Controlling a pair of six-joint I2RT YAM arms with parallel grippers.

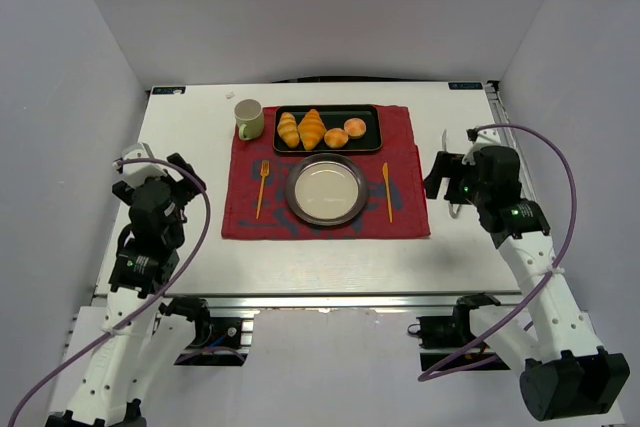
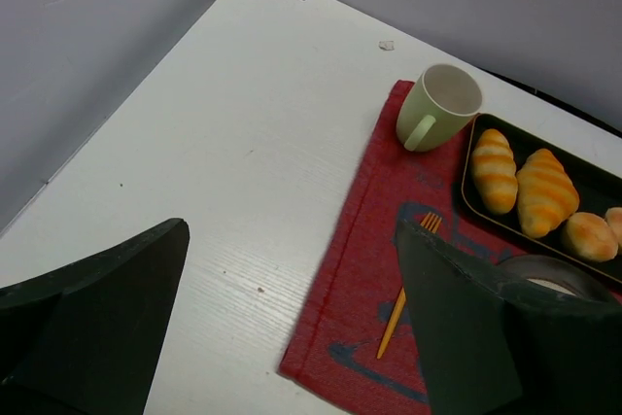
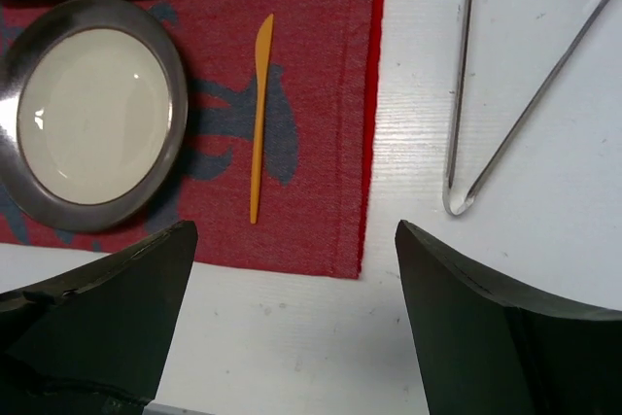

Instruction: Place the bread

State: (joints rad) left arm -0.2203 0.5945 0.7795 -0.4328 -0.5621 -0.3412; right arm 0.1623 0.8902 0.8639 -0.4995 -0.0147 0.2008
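Note:
The bread [image 1: 336, 137] is a small round golden-orange bun lying in a black tray [image 1: 365, 144] at the back of a red mat [image 1: 404, 147]. In the left wrist view the bread [image 2: 589, 236] sits right of two croissants [image 2: 533, 187]. A paler bun [image 1: 355, 127] lies beside it. An empty grey-rimmed plate [image 1: 347, 210] rests on the mat in front of the tray. My left gripper [image 1: 160, 169] [image 2: 292, 240] hovers open over the table left of the mat. My right gripper [image 1: 440, 177] [image 3: 296, 240] hovers open at the mat's right edge. Neither holds anything.
A pale green cup [image 1: 249, 117] [image 2: 439, 104] stands left of the tray. An orange fork [image 1: 262, 187] [image 2: 403, 303] lies left of the plate and an orange knife [image 1: 387, 192] [image 3: 258, 114] right of it. Metal tongs [image 3: 457, 191] lie on the table near my right gripper.

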